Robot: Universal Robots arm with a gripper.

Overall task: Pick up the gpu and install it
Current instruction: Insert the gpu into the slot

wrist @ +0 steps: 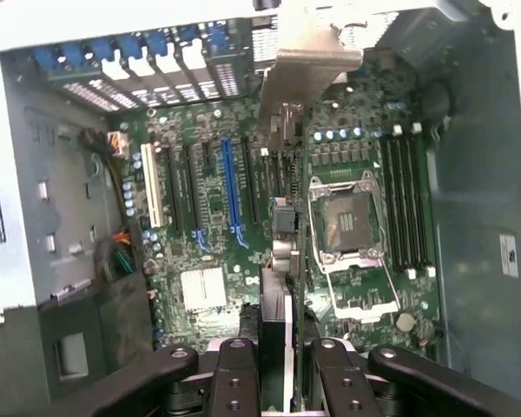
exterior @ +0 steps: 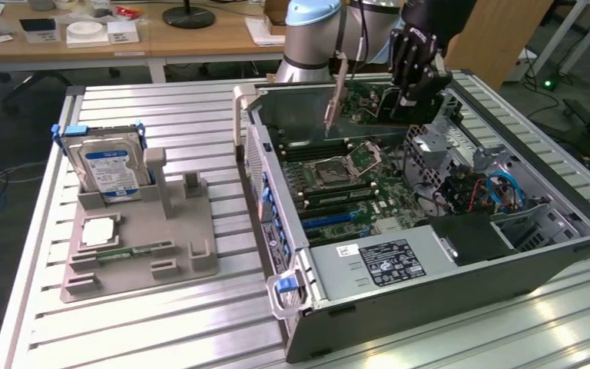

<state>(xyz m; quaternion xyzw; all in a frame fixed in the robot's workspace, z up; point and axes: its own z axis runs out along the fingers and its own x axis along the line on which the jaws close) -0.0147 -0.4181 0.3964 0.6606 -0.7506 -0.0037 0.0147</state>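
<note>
Your gripper [wrist: 282,369] is closed narrow on the gpu [wrist: 306,65]. It pinches the thin board by its upper edge, so the card hangs edge-on above the motherboard [wrist: 200,287]. I judge it light and stiff but fragile. Keep your hold on bare board edge, off the fan and the contact strip, and expect the smooth board to slip if twisted. In the exterior view the gpu hangs over the open case [exterior: 429,269], at one o'clock from the CPU socket [exterior: 341,165]. The blue slot [exterior: 326,219] lies at six o'clock of that socket. Farther off, at nine o'clock, the hard drive [exterior: 108,171] stands in its grey holder [exterior: 162,246].
</note>
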